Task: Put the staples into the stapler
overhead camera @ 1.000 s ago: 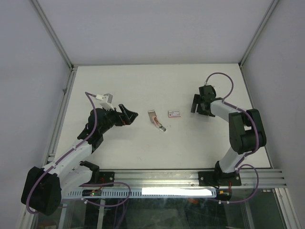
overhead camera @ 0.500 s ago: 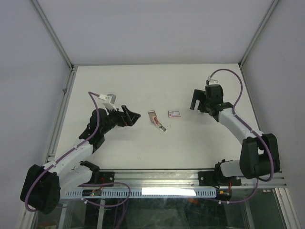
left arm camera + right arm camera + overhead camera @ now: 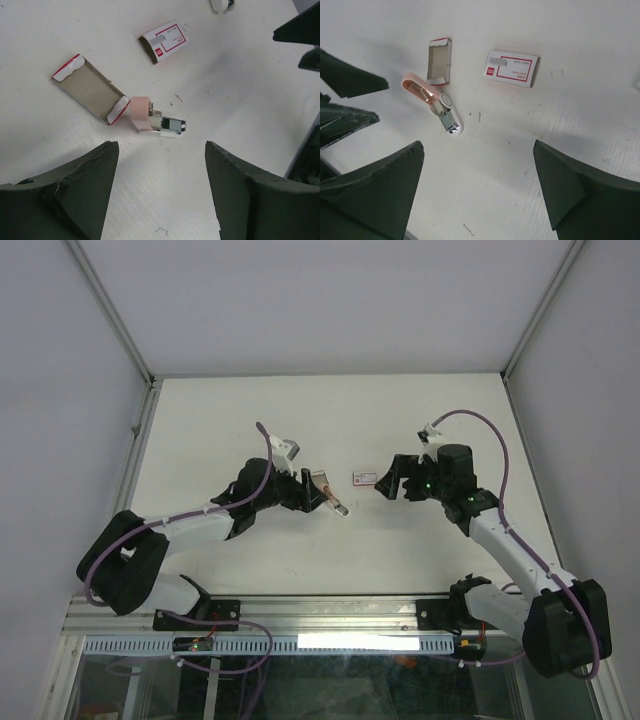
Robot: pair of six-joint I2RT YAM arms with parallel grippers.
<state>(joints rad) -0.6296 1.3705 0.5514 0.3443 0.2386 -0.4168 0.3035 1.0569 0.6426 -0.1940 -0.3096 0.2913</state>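
both arms had swung in toward the middle of the tabletop [image 3: 420,410] since a second earlier. from above, the left gripper [image 3: 303,490] sat just beside the stapler [image 3: 337,504], and the right gripper [image 3: 385,483] sat just beside the staple box [image 3: 365,478]. neither touched anything. a cardboard tray [image 3: 319,483] lay against the stapler's far end.

from the left wrist, the left gripper [image 3: 161,150] was spread wide and empty. the stapler [image 3: 159,120] lay between and ahead of its fingers, hinged open, pink end toward the cardboard tray [image 3: 90,89]. no staples showed in that tray. the staple box [image 3: 164,41] lay farther off, apart from both.

from the right wrist, the right gripper [image 3: 476,150] was also spread, holding nothing. the stapler [image 3: 434,104] lay ahead on the left, the cardboard tray [image 3: 440,62] beyond it, and the staple box [image 3: 512,67] ahead on the right.

this looked like the reach-in step, with loading not yet begun. next, the left gripper probably needed to come down and steady the stapler while the right went for the staples. both things were small and flat, so either pinch would need careful centring, or the thing would skid away.
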